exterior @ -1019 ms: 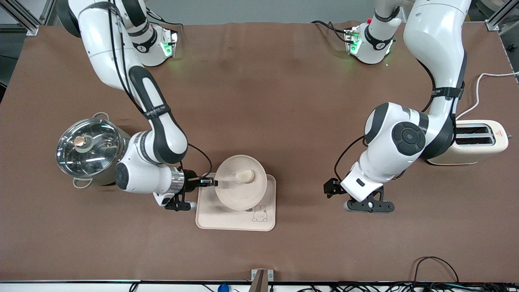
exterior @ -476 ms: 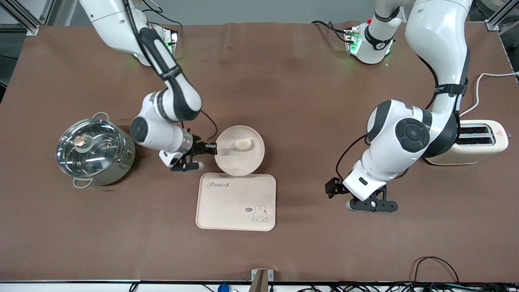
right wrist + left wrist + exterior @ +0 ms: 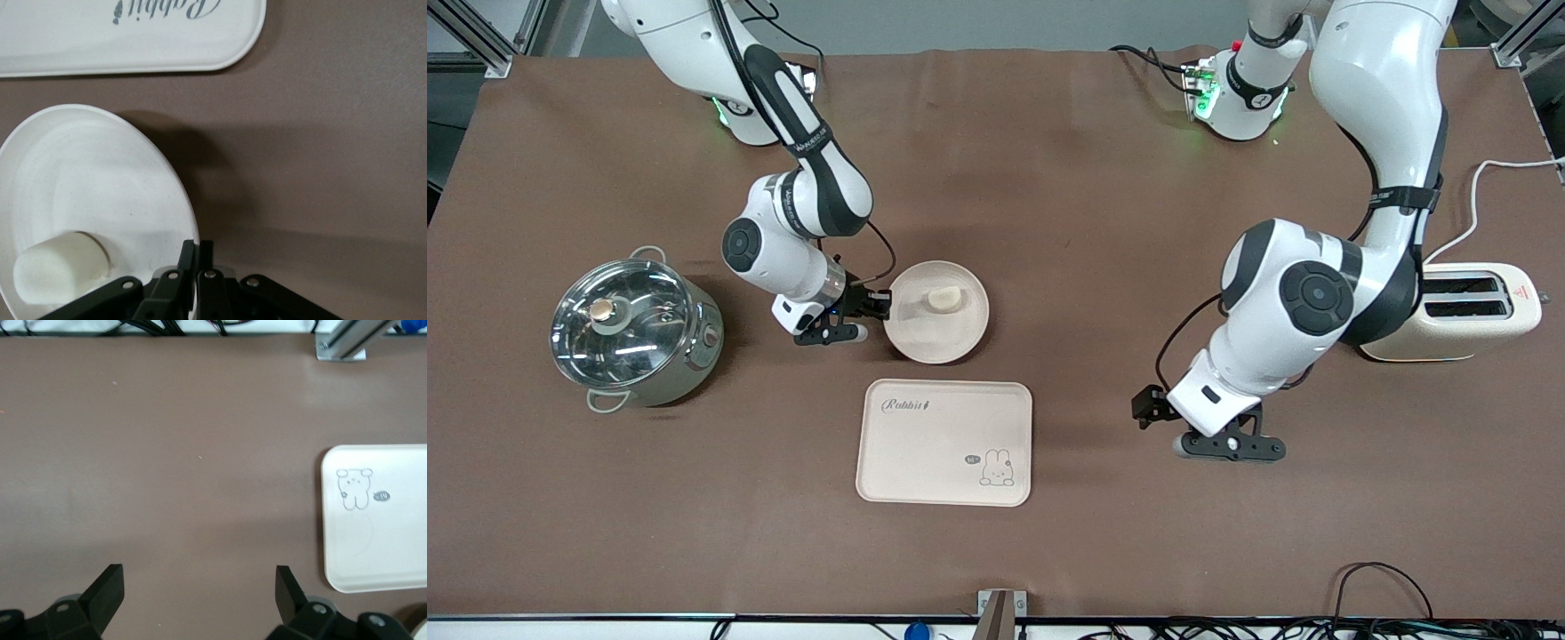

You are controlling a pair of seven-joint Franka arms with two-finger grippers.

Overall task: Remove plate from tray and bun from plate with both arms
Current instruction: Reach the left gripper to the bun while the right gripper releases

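**Plate off the tray, bun aboard**

The right gripper (image 3: 879, 305) is clenched on the rim of the plate (image 3: 951, 333), which sits off the tray (image 3: 925, 444), farther from the front camera. The bun (image 3: 943, 299) lies on the plate, near the fingers. The left gripper (image 3: 1152, 427) waits with jaws spread over bare table beside the tray.

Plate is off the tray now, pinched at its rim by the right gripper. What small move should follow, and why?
Probably lower the plate to the table and open the right gripper. The plate is clear of the tray, with the bun on it. The left gripper waits open, toward the left arm's end of the table.
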